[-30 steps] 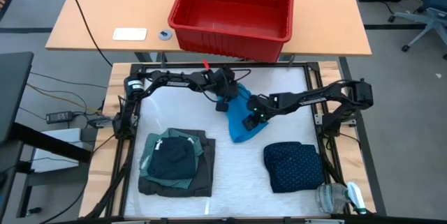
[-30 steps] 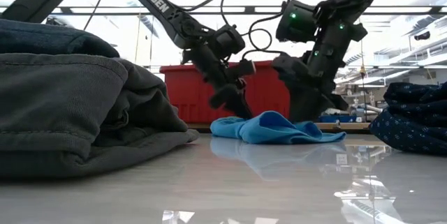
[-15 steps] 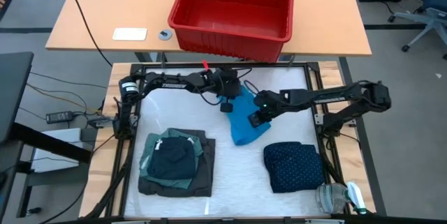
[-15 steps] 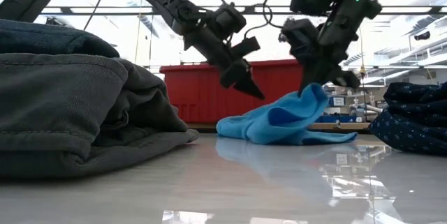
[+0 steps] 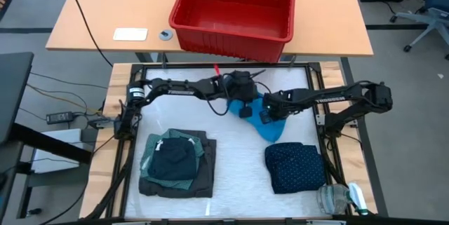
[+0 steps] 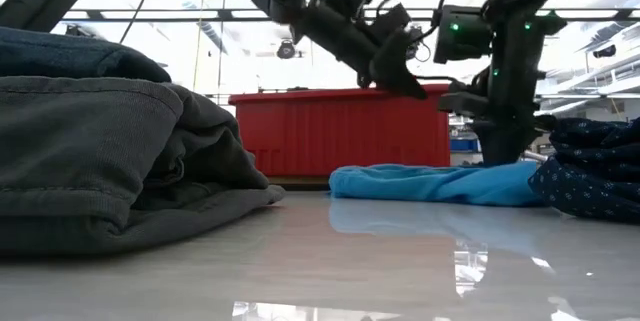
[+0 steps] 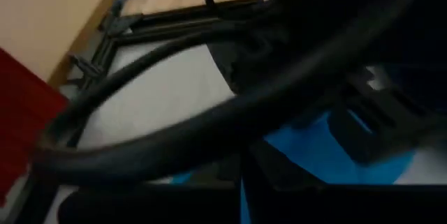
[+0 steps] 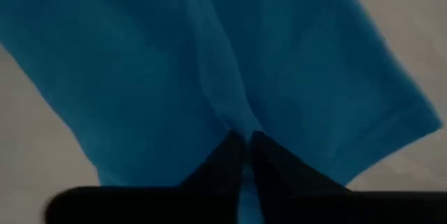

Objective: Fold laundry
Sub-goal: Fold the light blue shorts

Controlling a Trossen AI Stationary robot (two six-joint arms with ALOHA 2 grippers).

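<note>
A bright blue garment (image 5: 272, 127) lies low and spread on the white table (image 5: 179, 109), right of centre; the low view shows it as a flat strip (image 6: 430, 182). My right gripper (image 5: 269, 115) is down on it, shut on a ridge of the cloth (image 8: 246, 144). My left gripper (image 5: 244, 109) hangs above the garment's left end, raised clear of it (image 6: 405, 79). A folded stack of grey, teal and dark pieces (image 5: 175, 162) rests near left. A folded navy dotted piece (image 5: 295, 165) rests near right. My right gripper pinches a raised fold (image 8: 241, 123) in the blue garment between its two fingertips (image 8: 227, 154), coming from above and pointing down. The garment lies flat on the table around the pinch and is slack.
The red plastic basket (image 5: 235, 11) stands on the wooden table beyond the far edge. A clear plastic object (image 5: 340, 198) sits at the near right corner. Bare white surface shows between the stack and the navy piece (image 5: 238, 172).
My right gripper lifted the blue garment into a peak, carried it toward the table's right, then came down; the garment now lies flat, further right, close to the navy piece. My left gripper moved right and rose clear of the cloth.
</note>
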